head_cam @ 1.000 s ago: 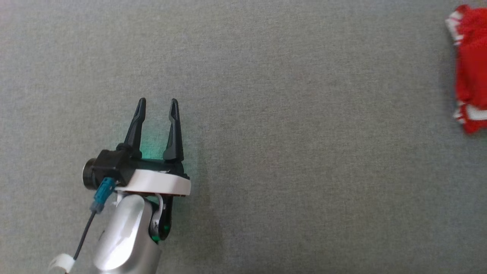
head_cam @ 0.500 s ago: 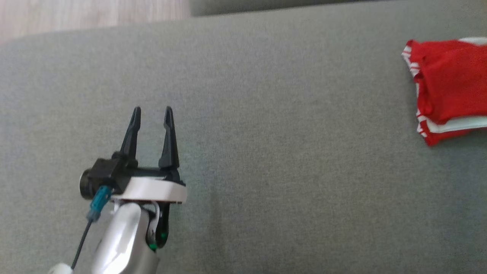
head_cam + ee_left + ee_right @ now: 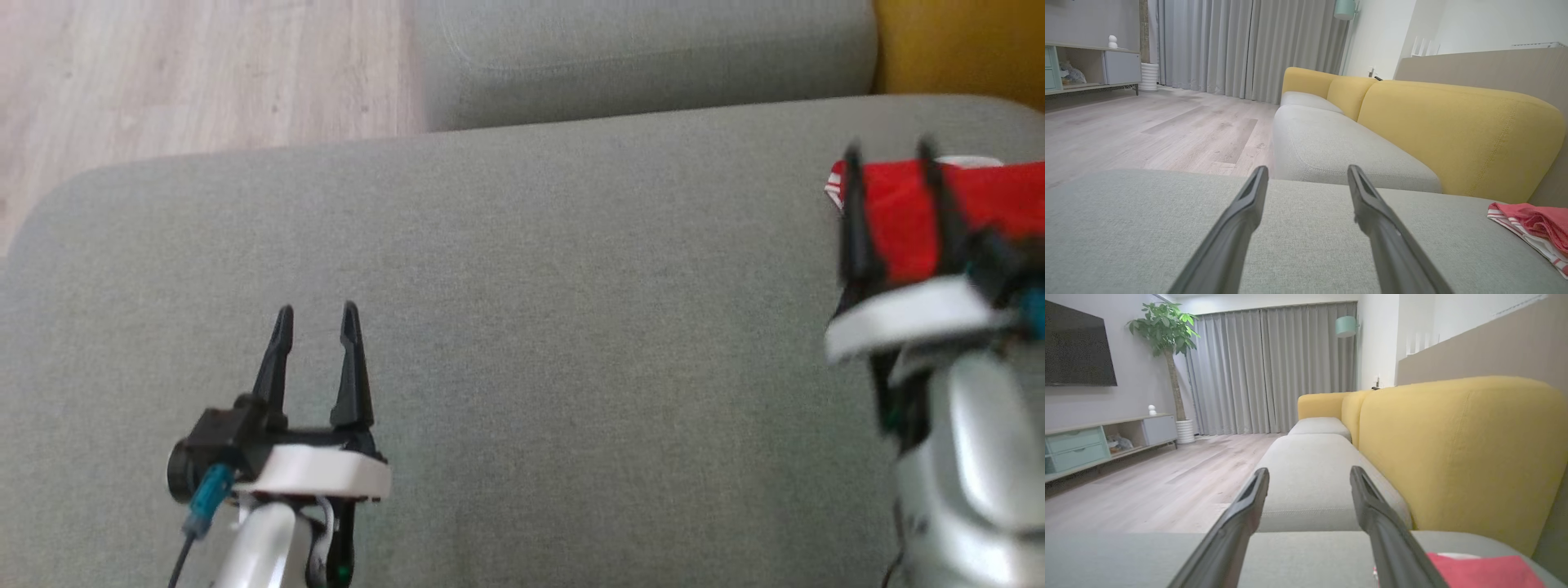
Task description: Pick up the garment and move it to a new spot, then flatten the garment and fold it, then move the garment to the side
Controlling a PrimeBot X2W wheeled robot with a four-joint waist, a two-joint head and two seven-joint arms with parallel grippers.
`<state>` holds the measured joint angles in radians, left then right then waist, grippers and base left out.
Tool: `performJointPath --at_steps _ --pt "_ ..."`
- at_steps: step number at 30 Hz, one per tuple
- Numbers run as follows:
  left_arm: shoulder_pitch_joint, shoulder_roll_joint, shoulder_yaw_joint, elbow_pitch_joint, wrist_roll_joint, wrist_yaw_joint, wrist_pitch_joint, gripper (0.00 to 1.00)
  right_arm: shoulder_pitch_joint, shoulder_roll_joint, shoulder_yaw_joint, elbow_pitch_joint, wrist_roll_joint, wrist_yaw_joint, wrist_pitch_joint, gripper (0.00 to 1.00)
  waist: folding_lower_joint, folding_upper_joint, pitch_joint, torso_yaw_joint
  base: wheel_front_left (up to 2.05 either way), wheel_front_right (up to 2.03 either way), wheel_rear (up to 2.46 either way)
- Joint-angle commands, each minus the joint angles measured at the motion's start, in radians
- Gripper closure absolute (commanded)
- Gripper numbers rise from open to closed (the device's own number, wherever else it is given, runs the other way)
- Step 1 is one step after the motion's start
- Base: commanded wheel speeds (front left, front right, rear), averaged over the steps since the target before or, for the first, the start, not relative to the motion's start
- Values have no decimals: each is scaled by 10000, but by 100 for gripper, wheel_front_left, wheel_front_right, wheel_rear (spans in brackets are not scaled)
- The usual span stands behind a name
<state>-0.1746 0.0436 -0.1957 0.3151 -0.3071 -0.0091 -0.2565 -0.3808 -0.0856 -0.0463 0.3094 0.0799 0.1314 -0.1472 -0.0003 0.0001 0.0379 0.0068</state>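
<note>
The garment is red with white striped trim, folded, and lies at the right end of the grey sofa seat. It also lies at the far right in the left wrist view and at the lower right in the right wrist view. My right gripper hovers over the garment's near edge, open, with nothing between its fingers. My left gripper stands open above bare cushion at the lower left, far from the garment.
A second grey seat cushion lies beyond the one in front of me, with a yellow backrest on the right. Wooden floor shows past the cushion's left edge. A low TV cabinet stands across the room.
The head camera has tilted up, so floor and the far cushion now show. My right gripper has come into view, open, above the garment lying on the seat.
</note>
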Motion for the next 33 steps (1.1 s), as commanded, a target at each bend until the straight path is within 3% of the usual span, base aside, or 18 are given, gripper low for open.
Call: performJointPath --at_steps 1,6,12,33 --pt "-143 66 314 -336 -29 29 -53 0 168 141 303 -434 213 -7 -299 0 3 -1 -119 64 0 0 0" --pt "238 66 393 -414 -229 234 -53 0 1598 325 660 -453 129 -7 -874 0 3 -1 -270 81 0 0 0" --pt "620 66 458 -552 -291 289 -53 0 2623 350 759 -416 861 -7 -1113 0 3 -1 -338 69 0 0 0" --pt "639 66 699 -603 -412 163 -53 0 2659 353 1128 -555 842 -7 -1145 0 3 -1 -348 -76 0 0 0"
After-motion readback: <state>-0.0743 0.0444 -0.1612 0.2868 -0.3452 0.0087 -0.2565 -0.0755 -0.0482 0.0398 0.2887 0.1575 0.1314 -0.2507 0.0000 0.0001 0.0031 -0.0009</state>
